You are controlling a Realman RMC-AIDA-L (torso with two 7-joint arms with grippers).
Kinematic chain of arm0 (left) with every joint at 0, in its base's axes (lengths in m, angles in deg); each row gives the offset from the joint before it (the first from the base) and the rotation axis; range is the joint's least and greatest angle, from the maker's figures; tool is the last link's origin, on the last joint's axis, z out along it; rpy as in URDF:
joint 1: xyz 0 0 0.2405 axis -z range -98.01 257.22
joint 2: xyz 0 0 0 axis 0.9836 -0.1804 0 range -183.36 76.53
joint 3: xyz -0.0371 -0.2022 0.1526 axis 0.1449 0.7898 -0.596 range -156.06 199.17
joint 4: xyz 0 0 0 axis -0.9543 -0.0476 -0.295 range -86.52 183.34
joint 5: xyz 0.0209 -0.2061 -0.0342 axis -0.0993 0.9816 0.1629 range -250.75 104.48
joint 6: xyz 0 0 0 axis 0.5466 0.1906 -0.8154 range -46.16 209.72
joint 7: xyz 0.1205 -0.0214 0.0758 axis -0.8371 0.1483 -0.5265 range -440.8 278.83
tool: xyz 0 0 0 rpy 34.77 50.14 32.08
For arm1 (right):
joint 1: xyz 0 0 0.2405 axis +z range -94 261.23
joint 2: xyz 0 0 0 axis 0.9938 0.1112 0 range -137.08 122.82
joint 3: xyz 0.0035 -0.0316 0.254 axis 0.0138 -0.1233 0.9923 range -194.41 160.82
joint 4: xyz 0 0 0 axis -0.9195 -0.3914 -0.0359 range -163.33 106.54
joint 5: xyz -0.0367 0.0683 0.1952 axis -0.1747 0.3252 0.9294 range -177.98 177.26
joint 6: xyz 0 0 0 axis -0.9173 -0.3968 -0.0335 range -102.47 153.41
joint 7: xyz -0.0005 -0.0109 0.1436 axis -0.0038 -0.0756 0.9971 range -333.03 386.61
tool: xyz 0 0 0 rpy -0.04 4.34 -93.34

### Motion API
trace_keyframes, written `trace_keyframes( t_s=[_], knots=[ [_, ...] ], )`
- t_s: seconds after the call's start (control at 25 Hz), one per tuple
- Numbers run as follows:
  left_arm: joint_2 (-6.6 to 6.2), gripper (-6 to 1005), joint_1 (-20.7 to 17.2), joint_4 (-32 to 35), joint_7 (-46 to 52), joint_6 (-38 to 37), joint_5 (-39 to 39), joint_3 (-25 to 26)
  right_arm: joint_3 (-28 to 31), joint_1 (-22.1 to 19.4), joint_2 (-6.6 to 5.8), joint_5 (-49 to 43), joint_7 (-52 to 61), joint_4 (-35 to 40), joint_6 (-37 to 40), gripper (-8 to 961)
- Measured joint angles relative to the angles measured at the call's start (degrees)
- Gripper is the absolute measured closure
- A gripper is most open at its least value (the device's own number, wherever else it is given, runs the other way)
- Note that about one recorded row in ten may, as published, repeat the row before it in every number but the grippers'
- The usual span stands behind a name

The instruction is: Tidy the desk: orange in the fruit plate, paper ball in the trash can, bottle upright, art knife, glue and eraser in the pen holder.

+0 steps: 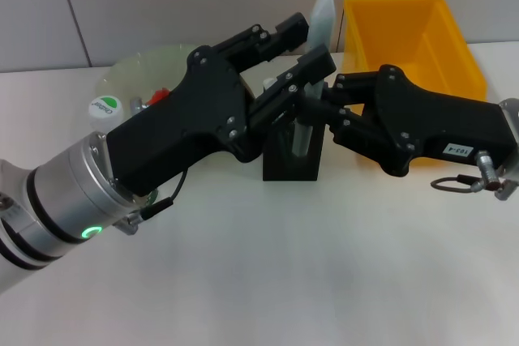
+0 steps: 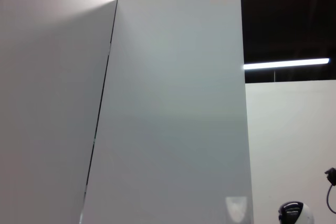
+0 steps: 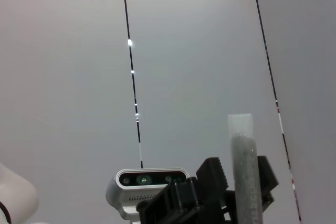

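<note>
A black pen holder (image 1: 292, 160) stands mid-table. A long pale translucent glue stick (image 1: 322, 10) is held upright above it, its tapered tip well above the rim; it also shows in the right wrist view (image 3: 243, 171). My right gripper (image 1: 314, 111) reaches in from the right and is shut on the glue's middle, just above the holder. My left gripper (image 1: 314, 42) comes from the lower left, fingers apart beside the glue's upper part. The white-capped bottle (image 1: 104, 108) lies by the glass fruit plate (image 1: 130, 66). The orange, paper ball, art knife and eraser are hidden.
A yellow bin (image 1: 422, 30) stands at the back right, close behind my right gripper. Small red items (image 1: 158, 95) lie on the plate, partly behind my left arm. Both arms crowd the space over the holder. The left wrist view shows mostly wall panels.
</note>
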Motion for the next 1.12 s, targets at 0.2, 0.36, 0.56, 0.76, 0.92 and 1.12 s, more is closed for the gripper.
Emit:
trace_keyframes(
  t_s=[0.2, 0.36, 0.56, 0.76, 0.92, 1.12],
  knots=[
    [0.00, 603, -0.41, 0.01, -0.02, -0.14, 0.75, -0.05, -1.02, -0.07, 0.00, 0.00, 0.10, 0.00, -0.13, 803],
    [-0.01, 512, -0.50, 0.01, 0.00, -0.26, 1.29, -0.04, -0.99, -0.42, -0.03, 0.00, 0.13, -0.45, -0.95, 805],
    [-0.39, 331, -1.05, 0.01, 0.49, -1.61, 2.17, 2.04, -0.62, -1.91, -0.32, 0.00, 0.19, -2.26, -2.78, 808],
    [-1.08, 239, -1.94, -3.36, 0.82, -1.47, 1.39, 7.55, -0.57, -4.14, -0.42, 0.56, 1.06, -5.28, -4.64, 810],
    [-1.24, 193, -1.89, -5.58, 0.82, -1.32, 0.65, 8.81, -0.51, -5.26, -0.45, 1.16, 1.84, -7.47, -6.51, 811],
    [-1.12, 181, -2.61, -10.29, -1.11, 0.86, -7.60, 12.19, 0.60, -5.55, -0.53, 1.30, 3.70, -9.47, -11.60, 812]
  ],
)
